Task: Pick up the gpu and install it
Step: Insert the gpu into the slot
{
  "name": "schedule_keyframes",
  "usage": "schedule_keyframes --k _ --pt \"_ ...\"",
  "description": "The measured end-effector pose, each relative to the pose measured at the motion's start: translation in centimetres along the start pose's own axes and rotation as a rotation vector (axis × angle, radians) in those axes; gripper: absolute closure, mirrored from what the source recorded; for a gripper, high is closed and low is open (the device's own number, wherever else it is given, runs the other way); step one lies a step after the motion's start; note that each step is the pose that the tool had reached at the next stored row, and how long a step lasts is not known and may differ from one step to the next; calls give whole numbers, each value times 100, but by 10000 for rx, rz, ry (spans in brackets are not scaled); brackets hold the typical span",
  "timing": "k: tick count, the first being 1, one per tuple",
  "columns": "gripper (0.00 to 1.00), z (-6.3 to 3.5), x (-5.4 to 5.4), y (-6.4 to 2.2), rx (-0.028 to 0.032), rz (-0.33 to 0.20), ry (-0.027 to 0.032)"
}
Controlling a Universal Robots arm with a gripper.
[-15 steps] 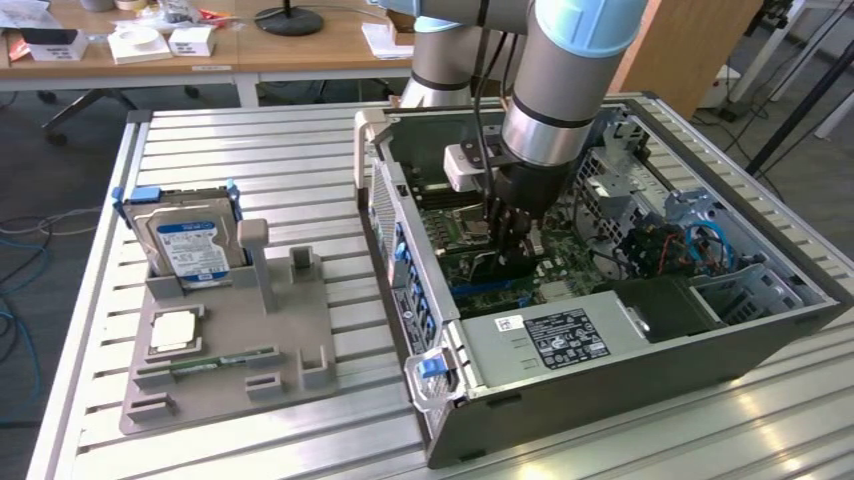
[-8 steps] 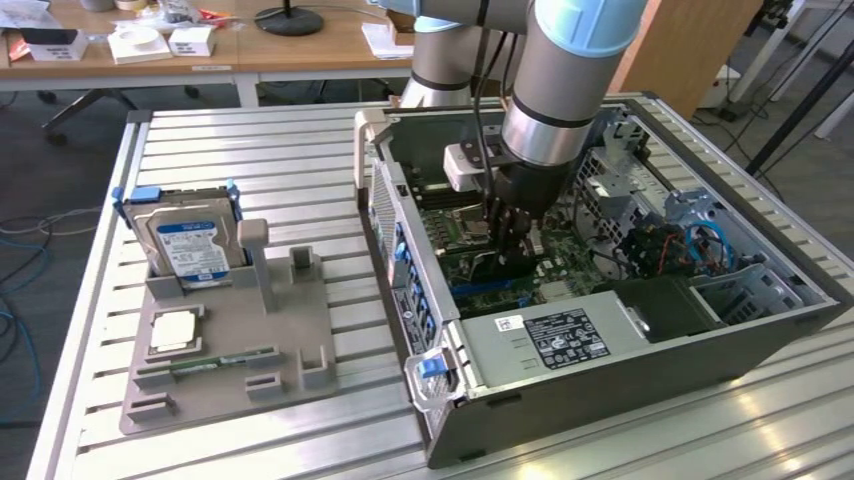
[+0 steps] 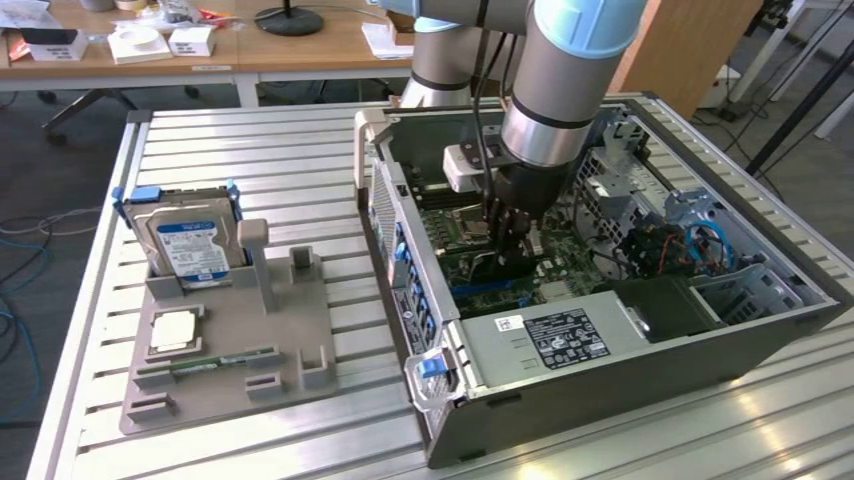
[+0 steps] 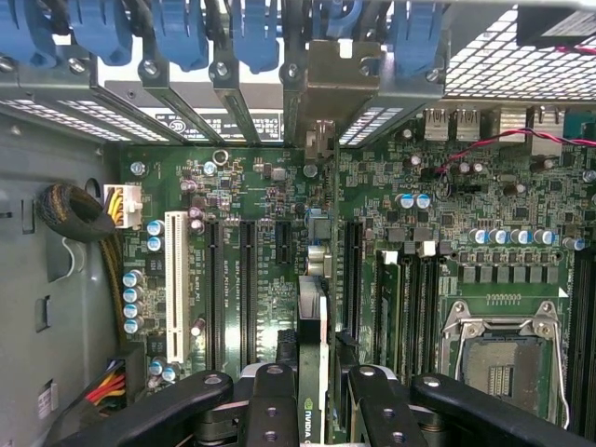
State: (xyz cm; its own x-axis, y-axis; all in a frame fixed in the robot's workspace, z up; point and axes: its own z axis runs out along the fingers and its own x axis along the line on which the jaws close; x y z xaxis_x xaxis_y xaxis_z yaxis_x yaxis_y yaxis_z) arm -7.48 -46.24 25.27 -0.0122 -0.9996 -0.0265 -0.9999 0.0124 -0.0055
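end effector point(image 4: 315, 396) clamped on the gpu point(image 4: 314, 335), card held edge-on and upright, right over the black motherboard slots point(image 4: 247, 279) inside the open pc case point(image 3: 667, 400), can't tell if it's seated, blue bracket latches point(image 4: 256, 33) further back

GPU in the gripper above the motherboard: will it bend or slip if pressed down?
The gpu looks like a thin rigid board held on edge, so probably stiff, not floppy. The gripper clamps only its flat faces, so it might slip under load. The motherboard beneath is crowded with small parts; a tilted push could damage them.
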Motion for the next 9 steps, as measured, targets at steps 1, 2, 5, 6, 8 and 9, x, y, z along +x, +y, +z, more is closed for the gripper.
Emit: schedule_keyframes --k 1,2,5,6,8,9 --pt "74 0 0 0 0 0 0" --pt "74 0 0 0 0 0 0" --pt "74 0 0 0 0 -1 1" --pt "74 0 0 0 0 -6 1" --pt "74 0 0 0 0 -28 1" --pt "74 0 0 0 -1 -44 0"
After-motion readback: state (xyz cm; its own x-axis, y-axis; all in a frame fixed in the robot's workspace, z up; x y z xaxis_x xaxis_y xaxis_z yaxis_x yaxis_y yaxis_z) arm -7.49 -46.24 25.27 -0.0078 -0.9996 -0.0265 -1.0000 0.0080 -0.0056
